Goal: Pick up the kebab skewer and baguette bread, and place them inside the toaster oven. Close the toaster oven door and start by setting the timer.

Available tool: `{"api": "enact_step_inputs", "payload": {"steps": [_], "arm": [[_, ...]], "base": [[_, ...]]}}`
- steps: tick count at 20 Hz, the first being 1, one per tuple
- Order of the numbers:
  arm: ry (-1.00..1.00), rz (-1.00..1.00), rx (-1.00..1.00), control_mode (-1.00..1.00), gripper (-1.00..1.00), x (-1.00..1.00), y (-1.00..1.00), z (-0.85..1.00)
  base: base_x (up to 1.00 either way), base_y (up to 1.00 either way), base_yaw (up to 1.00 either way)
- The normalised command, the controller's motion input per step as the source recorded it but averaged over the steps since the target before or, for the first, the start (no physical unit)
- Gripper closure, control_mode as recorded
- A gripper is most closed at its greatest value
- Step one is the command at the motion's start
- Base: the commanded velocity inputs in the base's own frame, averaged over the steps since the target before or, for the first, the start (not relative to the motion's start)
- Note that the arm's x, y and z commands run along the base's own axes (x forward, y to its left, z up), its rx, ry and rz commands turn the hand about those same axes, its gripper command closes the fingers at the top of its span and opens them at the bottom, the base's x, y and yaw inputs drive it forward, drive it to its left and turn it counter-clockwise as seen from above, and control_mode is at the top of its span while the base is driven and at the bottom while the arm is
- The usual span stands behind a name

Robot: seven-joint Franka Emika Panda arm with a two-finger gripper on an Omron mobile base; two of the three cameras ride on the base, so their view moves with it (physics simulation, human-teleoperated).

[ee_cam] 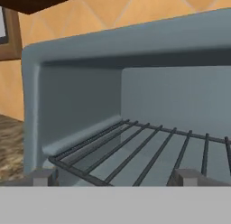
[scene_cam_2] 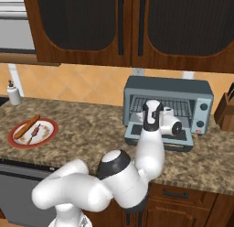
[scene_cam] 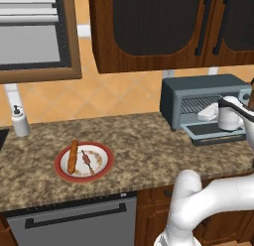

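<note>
Grey-blue toaster oven (scene_cam_2: 168,94) on the speckled counter (scene_cam: 149,146), its toaster oven door (scene_cam_2: 157,138) folded down flat and the wire rack (ee_cam: 149,151) bare. The gripper (ee_cam: 115,177), jaws spread wide and holding nothing, sits just before the oven mouth. Well apart to the left, the baguette bread (scene_cam: 73,156) and kebab skewer (scene_cam: 88,162) lie side by side on a red-rimmed plate (scene_cam: 62,173).

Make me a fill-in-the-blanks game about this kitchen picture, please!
1. The baguette bread and the kebab skewer lie on a red-rimmed ____.
2. The toaster oven door is ____.
3. The claw is empty and points into the ____.
4. The wire rack inside has ____ food on it.

Missing words: plate; open; toaster oven; no
</note>
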Motion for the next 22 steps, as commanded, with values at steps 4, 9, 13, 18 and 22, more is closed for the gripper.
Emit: {"api": "enact_step_inputs", "payload": {"steps": [4, 9, 13, 18, 22], "arm": [[0.05, 0.00, 0.00, -1.00, -1.00, 0.54, -0.27, -0.03], [0.01, 0.00, 0.01, -1.00, -1.00, 0.48, -0.17, -0.06], [0.03, -0.01, 0.03, -1.00, -1.00, 0.36, -0.01, -0.47], [0.09, -0.03, 0.01, -1.00, -1.00, 0.00, -0.12, -0.58], [0.10, -0.09, -0.03, -1.00, -1.00, -0.74, -0.18, -0.90]], "base": [[0.00, 0.00, 0.00], [0.00, 0.00, 0.00], [0.00, 0.00, 0.00], [0.00, 0.00, 0.00], [0.00, 0.00, 0.00]]}}
